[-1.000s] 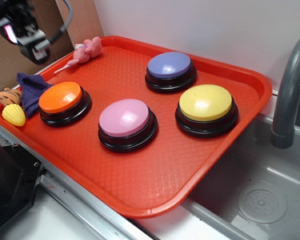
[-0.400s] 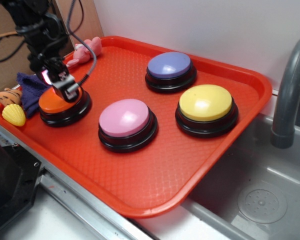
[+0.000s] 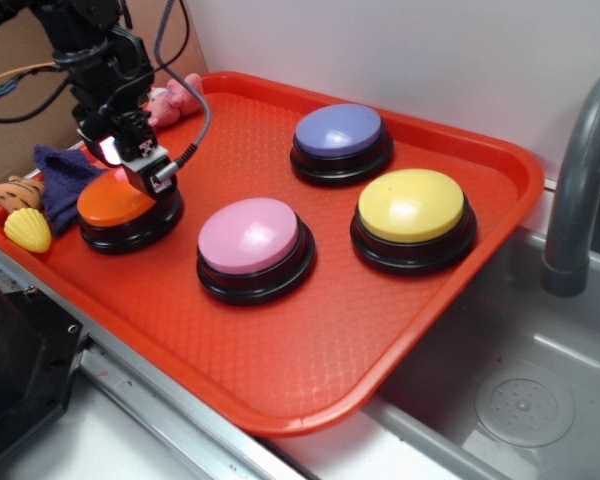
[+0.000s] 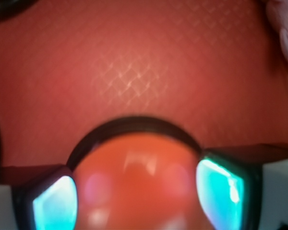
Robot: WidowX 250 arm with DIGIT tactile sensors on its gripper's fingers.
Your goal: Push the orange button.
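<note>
Black arm angles down, its end effector (image 3: 140, 172) spread open over the orange button (image 3: 118, 200).

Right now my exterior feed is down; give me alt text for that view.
The claw is down on the rear of the orange button at the left end of a red tray. Pink, yellow and purple buttons sit untouched to its right.
</note>
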